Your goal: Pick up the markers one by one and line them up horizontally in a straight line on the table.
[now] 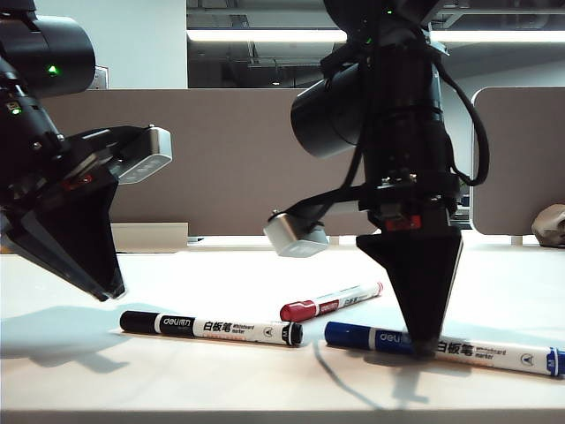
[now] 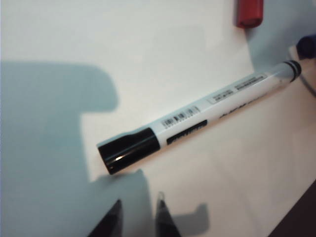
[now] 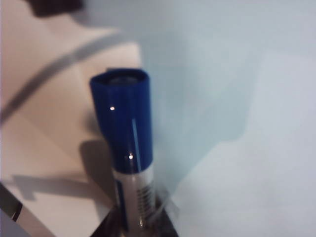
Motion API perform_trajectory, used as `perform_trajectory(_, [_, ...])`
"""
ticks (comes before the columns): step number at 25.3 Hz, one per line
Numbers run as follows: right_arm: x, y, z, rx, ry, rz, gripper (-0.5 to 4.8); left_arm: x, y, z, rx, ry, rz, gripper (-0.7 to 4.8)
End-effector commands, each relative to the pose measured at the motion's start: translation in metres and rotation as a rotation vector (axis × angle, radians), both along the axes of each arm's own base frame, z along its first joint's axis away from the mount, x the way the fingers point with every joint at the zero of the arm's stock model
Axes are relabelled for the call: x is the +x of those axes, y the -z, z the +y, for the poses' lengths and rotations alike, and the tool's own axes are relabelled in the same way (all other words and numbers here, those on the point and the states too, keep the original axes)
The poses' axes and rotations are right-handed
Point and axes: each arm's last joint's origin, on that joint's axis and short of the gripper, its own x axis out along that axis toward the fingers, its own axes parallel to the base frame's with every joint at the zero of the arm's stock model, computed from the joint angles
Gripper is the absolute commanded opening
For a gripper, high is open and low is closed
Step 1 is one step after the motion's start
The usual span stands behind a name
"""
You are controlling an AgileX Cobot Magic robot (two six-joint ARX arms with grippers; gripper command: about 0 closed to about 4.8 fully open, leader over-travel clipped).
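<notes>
Now gripping the blue marker (image 3: 129, 148).
My right gripper (image 1: 422, 343) clamps its white barrel right of the black marker (image 1: 212, 328); my left gripper (image 2: 140, 215) hovers, fingers apart.

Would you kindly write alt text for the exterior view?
The right gripper points down, closed on the blue-capped white marker lying on the white table. The black-capped marker and red-capped marker lie nearby; the left gripper hovers left.

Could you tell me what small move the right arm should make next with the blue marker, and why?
Probably open the right pincer and lift clear. Its fingers straddle the blue marker, which already lies flat on the table, roughly end to end with the black marker. The left pincer hangs clear.
</notes>
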Motion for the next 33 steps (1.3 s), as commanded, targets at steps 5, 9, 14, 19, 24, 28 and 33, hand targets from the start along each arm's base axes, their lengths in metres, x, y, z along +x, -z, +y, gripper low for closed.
perform_trajectory(5, [-0.0090, -0.0006, 0.0097, 0.020, -0.066, 0.024, 0.95, 0.0005, -0.0024, 0.0000, -0.002, 0.002, -0.009, 0.89])
perform_trajectory(9, [-0.0097, -0.0008, 0.0110, 0.022, -0.100, 0.020, 0.95, -0.0001, -0.0020, 0.0003, 0.000, 0.002, -0.002, 0.90])
perform_trajectory(14, [-0.0065, -0.0007, 0.0091, -0.001, -0.117, -0.014, 0.95, -0.0004, -0.0019, 0.0004, 0.002, 0.001, 0.002, 0.90])
perform_trajectory(19, [-0.0028, -0.0002, 0.0128, 0.025, -0.120, -0.062, 0.95, -0.0015, -0.0012, 0.0012, 0.021, -0.004, 0.011, 0.90])
perform_trajectory(24, [-0.0016, 0.0001, 0.0136, 0.027, -0.120, -0.078, 0.95, -0.0017, -0.0010, 0.0015, 0.029, -0.007, 0.012, 0.90])
perform_trajectory(28, [-0.0013, 0.0001, 0.0140, 0.031, -0.121, -0.081, 0.95, -0.0017, -0.0010, 0.0015, 0.029, -0.007, 0.012, 0.90])
perform_trajectory(33, [-0.0009, 0.0005, 0.0143, 0.033, -0.121, -0.084, 1.07, -0.0017, -0.0010, 0.0015, 0.029, -0.007, 0.012, 0.90])
